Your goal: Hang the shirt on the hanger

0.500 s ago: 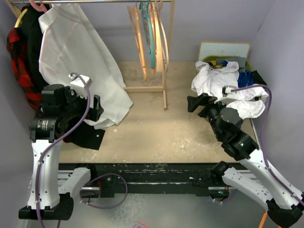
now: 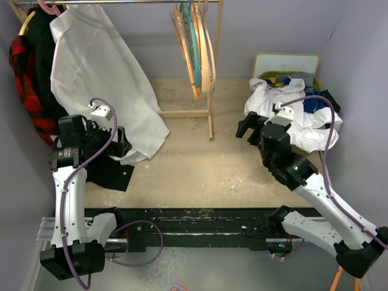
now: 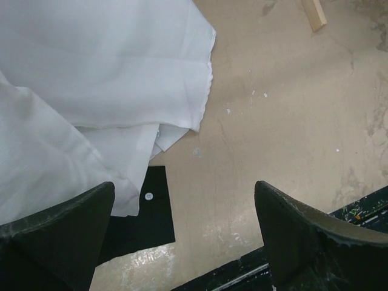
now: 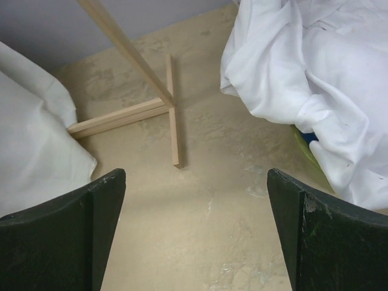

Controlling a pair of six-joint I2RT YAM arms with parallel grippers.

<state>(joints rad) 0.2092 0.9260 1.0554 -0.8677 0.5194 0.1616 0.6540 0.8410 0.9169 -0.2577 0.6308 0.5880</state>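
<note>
Shirt (image 2: 285, 109) lies crumpled at the right rear of the table (image 2: 200, 167), with the hanger (image 2: 206, 57) well apart on the rack (image 2: 211, 118). Since 0.5 seconds ago the right gripper (image 2: 244, 127) has edged nearer the shirt. It and the left gripper (image 2: 120, 143) both gape empty, so no grasp yet.

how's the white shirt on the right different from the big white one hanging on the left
The shirt lies crumpled in a heap at the right; the larger garment hangs from the rail at the left. The shirt is heavily wrinkled, the larger garment fairly smooth. The heap looks smaller than the spread garment. Both are white cloth.
</note>
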